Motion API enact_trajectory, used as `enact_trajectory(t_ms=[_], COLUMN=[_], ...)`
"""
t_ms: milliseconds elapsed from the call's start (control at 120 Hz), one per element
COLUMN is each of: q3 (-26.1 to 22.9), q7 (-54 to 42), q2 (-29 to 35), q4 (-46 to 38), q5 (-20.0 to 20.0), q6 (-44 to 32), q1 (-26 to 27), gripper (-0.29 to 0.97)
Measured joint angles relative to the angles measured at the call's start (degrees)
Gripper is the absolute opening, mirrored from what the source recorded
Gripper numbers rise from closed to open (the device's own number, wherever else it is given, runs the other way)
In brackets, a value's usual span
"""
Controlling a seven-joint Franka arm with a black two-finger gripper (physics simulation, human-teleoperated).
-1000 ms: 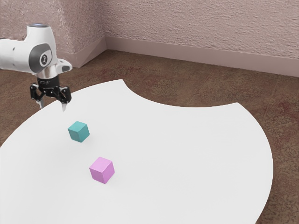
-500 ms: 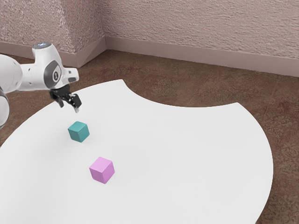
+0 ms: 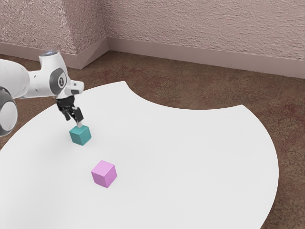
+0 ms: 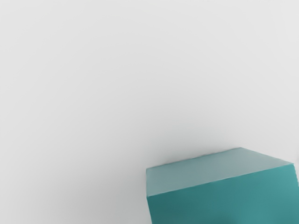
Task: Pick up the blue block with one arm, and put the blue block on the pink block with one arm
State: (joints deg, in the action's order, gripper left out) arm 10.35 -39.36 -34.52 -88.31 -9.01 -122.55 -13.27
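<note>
Since a second ago we have swung our arm (image 3: 28, 86) out over the table (image 3: 190, 157) and down, so the gripper (image 3: 79, 124), which hung high and well back from the blocks, now sits right at the top of the blue block (image 3: 80, 136). Neither block has shifted in that time.

The blue block, more teal than blue to our eye, rests flat on the table toward the exterior view's left. The pink block (image 3: 104, 173) lies nearer the camera, apart from it with bare white surface between them. In the wrist view the blue block (image 4: 224, 191) looms close under our hand, its top face and one side showing, which fits a hand lowered almost onto it.

We come at the block from straight above, probably because that leaves both side faces free for a grip and keeps the arm away from the pink block. From this side-on angle we cannot tell whether the gripper is spread or clenched, nor whether it touches the block yet. Nothing is lifted.

We judge this the end of the approach, with the grasp itself not yet done. Next we would need to settle around the block and close squarely on opposite faces. A skewed closing could twist the block or nudge it across the smooth table.
</note>
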Motion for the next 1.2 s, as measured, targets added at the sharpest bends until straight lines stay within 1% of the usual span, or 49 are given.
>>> enact_trajectory(t_ms=[200, 775, 1200], q3=[0.26, 0.37, 0.03], q7=[2.26, 7.21, 8.59], q2=[0.61, 2.37, -0.17], q4=[-0.54, -3.44, -2.01], q5=[-1.06, -1.13, -0.95], q6=[1.87, 3.62, 3.45], q1=[0.31, 2.16, 1.69], gripper=[0.66, 0.66, 0.66])
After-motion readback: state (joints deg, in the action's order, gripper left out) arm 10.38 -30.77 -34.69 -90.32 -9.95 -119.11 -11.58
